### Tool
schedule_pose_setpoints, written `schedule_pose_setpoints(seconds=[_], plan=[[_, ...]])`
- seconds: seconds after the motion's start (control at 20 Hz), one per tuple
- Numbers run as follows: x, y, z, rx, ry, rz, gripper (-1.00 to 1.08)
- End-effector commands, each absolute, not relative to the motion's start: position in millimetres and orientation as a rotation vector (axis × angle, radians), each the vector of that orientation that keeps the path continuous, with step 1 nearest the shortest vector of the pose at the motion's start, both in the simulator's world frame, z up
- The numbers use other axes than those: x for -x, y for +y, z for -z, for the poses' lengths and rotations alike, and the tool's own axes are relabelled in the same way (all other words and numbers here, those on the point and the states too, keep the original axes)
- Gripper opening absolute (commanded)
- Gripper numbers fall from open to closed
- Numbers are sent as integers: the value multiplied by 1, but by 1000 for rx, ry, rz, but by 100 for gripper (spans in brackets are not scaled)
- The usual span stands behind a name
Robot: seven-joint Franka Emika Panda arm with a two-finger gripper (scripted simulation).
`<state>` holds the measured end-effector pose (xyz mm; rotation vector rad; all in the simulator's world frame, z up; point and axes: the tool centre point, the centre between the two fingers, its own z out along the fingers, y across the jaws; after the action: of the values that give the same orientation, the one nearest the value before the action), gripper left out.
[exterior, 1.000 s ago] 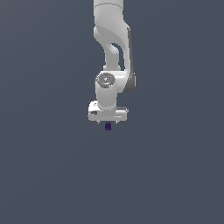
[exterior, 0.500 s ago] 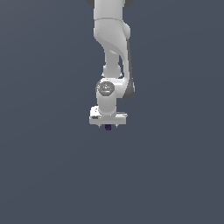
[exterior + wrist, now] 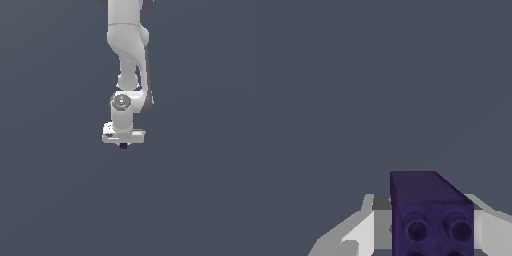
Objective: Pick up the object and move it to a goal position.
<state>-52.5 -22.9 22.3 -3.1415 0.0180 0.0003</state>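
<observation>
1. While the white arm (image 3: 129, 55) reaches down from the top of the exterior view, its gripper (image 3: 123, 144) points straight down over a plain grey-blue ground (image 3: 50, 200).
2. Under the gripper's broad white body, only a small dark tip of the object (image 3: 123, 145) shows in the exterior view, at about the middle of the gripper's width and much narrower than it.
3. In the wrist view the object (image 3: 428, 212) is a dark purple, near-black block, held between the two white fingers (image 3: 358, 232), which press in on it from either side.
4. The gripper is therefore clamped on the object; the finger on the other side is only partly in the picture.
5. The block is longer than it is wide, and its long axis runs away from the wrist camera, out along the line of the fingers.
6. The face of the block nearest the wrist camera carries two round hollows side by side, with the rims of more just at the picture's edge.
7. Whether the object touches the ground or hangs above it cannot be told from either view.
</observation>
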Motion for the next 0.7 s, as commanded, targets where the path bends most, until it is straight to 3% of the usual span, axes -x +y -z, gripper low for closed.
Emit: schedule_pose_setpoints(seconds=[0.0,0.65], plan=[[52,-23,-22,3142,18,0,-100],[52,-12,-48,3142,18,0,-100]])
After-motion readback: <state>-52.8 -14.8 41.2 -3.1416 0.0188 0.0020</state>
